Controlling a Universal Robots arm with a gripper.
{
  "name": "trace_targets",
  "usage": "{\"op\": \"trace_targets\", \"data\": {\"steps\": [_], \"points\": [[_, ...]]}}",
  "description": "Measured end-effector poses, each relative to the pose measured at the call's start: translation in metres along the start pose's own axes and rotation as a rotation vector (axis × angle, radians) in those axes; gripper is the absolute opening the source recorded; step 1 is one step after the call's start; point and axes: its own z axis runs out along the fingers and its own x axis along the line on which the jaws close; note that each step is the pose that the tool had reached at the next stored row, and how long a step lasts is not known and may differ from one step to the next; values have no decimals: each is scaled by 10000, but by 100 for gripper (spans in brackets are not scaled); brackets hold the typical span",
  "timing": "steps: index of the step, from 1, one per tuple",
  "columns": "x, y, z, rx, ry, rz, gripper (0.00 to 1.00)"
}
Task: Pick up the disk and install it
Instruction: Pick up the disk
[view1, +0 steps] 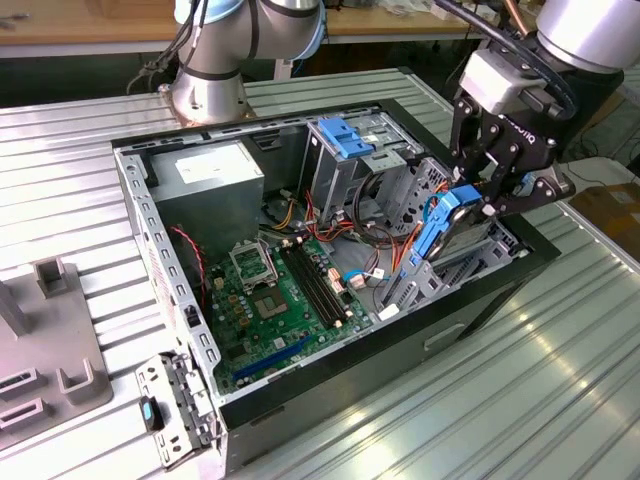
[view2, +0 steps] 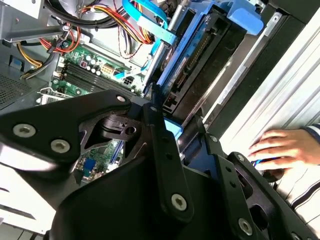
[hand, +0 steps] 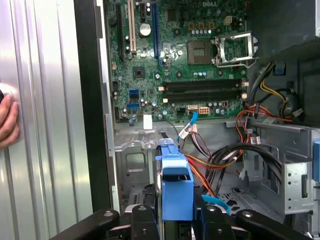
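Observation:
The disk (view1: 441, 226), a dark drive with bright blue rails, stands on edge at the drive bay on the exterior view's right end of the open computer case (view1: 150, 230). My gripper (view1: 487, 196) is shut on it from above, black fingers pressed on both sides. In the first wrist view the disk's blue rail (hand: 176, 186) runs out from between my fingers (hand: 141, 220) toward the grey bay frame. In the second wrist view the disk (view2: 200, 57) shows its dark side and blue edge, beyond the gripper (view2: 181, 137).
The green motherboard (view1: 280, 300) lies on the case floor, with a grey power-supply box (view1: 205, 172) at the back and a blue latch (view1: 344, 138) atop the metal cage. Loose cables (hand: 225, 160) lie beside the bay. A person's hand (view2: 282, 147) rests on the ribbed table by the case.

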Motion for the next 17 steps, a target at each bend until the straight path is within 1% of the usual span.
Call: {"op": "trace_targets", "data": {"steps": [1,2,4,5,6,7,8,10,11,12,13,14,16,17], "points": [[-3,-3,-54,-2,11,1,37],[-4,-5,-100,-1,4,3,37],[-7,-8,-147,-1,5,2,37],[-13,-14,-248,0,0,3,37],[-18,-19,-336,0,4,2,37],[-22,-26,-454,0,1,2,37],[-29,-35,-604,5,1,2,37],[-35,-42,-710,11,1,2,37],[-41,-48,-813,15,3,1,37],[-48,-58,-966,20,2,1,37],[-50,-60,-1011,24,0,1,37],[-47,-61,-1021,30,2,1,37],[-18,-56,-1010,54,-7,1,37],[-12,-54,-991,56,-4,0,37]]}}
